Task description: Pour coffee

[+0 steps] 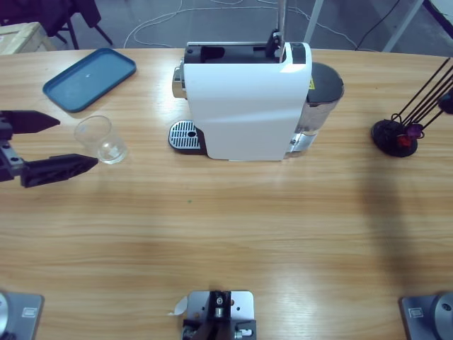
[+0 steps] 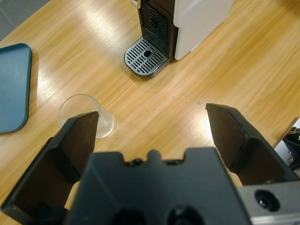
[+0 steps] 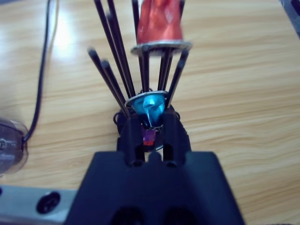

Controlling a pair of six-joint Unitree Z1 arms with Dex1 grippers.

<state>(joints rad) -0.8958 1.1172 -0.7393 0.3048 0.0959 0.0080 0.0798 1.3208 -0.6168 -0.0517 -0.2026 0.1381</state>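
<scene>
From above, a white coffee machine (image 1: pixel 244 103) stood at the far middle of the long wooden table (image 1: pixel 233 234). Its round drip grate (image 1: pixel 185 135) stuck out on one side, and a grey water tank (image 1: pixel 322 99) sat on the other side. A clear plastic cup (image 1: pixel 101 139) stood on the table, near the grate but not touching it. A blue tray (image 1: pixel 90 78) lay beyond the cup, by the table's far edge. The left gripper (image 1: pixel 67 142) came in from the side edge, and its two black jaws were spread wide. The cup stood just past the tips of the jaws. A black wire rack (image 1: pixel 407 127) with little coffee pods stood at the other end of the table.

In the left wrist view, the left gripper (image 2: pixel 152 122) had its jaws wide apart and held nothing. The cup (image 2: pixel 86 116) stood upright by one jaw, and that jaw hid part of it. The drip grate (image 2: pixel 146 57) and the coffee machine (image 2: pixel 187 23) were farther ahead. The blue tray (image 2: pixel 13 86) showed at the edge.

In the right wrist view, the right gripper (image 3: pixel 152 124) had its jaws close together at the foot of the wire rack (image 3: pixel 126 70). A blue pod (image 3: pixel 149 105) sat right at the tips of the jaws. I could not tell if the jaws were squeezing it. A red pod (image 3: pixel 159 23) sat higher up in the rack.
</scene>
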